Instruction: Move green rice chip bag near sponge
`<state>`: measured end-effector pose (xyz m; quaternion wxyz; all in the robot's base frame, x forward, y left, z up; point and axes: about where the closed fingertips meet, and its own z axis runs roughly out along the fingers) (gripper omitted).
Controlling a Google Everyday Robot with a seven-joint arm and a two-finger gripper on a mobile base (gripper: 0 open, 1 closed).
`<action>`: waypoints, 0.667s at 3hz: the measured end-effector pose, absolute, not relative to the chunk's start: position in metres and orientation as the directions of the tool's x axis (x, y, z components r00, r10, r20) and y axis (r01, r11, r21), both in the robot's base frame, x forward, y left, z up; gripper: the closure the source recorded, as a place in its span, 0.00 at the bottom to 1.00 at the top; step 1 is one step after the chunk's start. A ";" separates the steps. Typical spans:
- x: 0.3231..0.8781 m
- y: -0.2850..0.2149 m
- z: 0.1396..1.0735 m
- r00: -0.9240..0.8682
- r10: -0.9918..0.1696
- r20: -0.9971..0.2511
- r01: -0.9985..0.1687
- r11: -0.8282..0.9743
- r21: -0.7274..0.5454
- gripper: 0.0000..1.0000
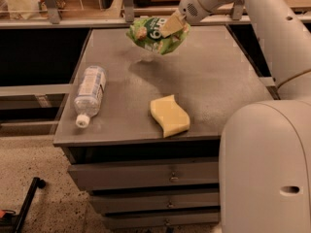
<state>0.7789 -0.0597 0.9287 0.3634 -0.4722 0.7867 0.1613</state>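
Fingers (171,24) clamped on green rice chip bag (149,36), gripper (168,29) aloft over table (218,81) far side, sponge (169,115) near front

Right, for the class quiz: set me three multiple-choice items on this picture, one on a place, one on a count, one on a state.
1. Where does the sponge lie on the table?
A. near the front edge
B. at the far left corner
C. against the back edge

2. How many things rest on the table top?
A. one
B. two
C. four

3. The green rice chip bag is
A. lying flat on the table
B. held in the air by the gripper
C. on the floor

Answers:
1. A, the sponge sits by the front edge.
2. B, only the sponge and the water bottle rest there.
3. B, the gripper, above the table's far side, is shut on the bag, which hangs clear of the surface.
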 end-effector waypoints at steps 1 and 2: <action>0.754 -0.083 0.945 -0.269 -0.611 -0.744 -0.876 0.477 -0.075 1.00; 0.724 -0.112 0.951 -0.259 -0.582 -0.771 -0.897 0.441 -0.032 1.00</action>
